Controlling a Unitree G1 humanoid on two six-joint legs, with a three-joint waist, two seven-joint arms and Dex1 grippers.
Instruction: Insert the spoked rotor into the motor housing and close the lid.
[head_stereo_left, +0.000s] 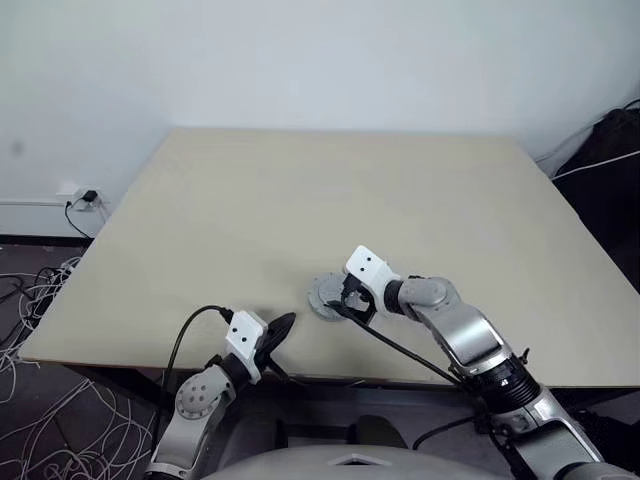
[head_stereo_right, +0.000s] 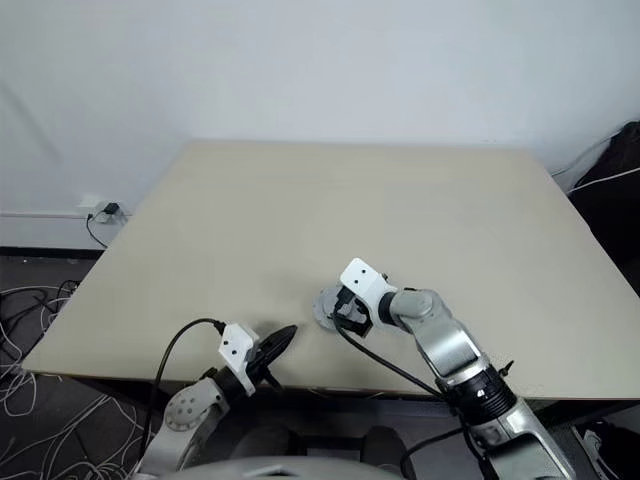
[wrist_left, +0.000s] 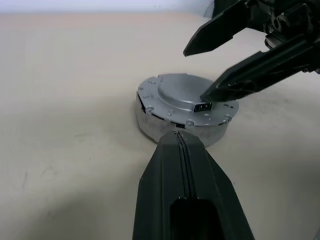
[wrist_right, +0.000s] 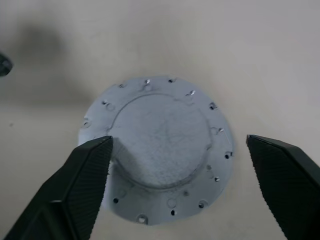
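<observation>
The lid (wrist_right: 160, 150) sits seated near the tabletop's (head_stereo_left: 300, 200) front edge; right tool (wrist_right: 177, 187) spread above it, left tool (wrist_left: 182, 165) clenched empty.

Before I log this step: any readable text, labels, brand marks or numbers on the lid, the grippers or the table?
None readable.
lid: bare silver metal with small holes around its rim, no markings.
right gripper: plain black fingers, no print.
left gripper: plain black.
table: unmarked.

The lid (wrist_right: 160, 150) hides the motor housing's inside.
</observation>
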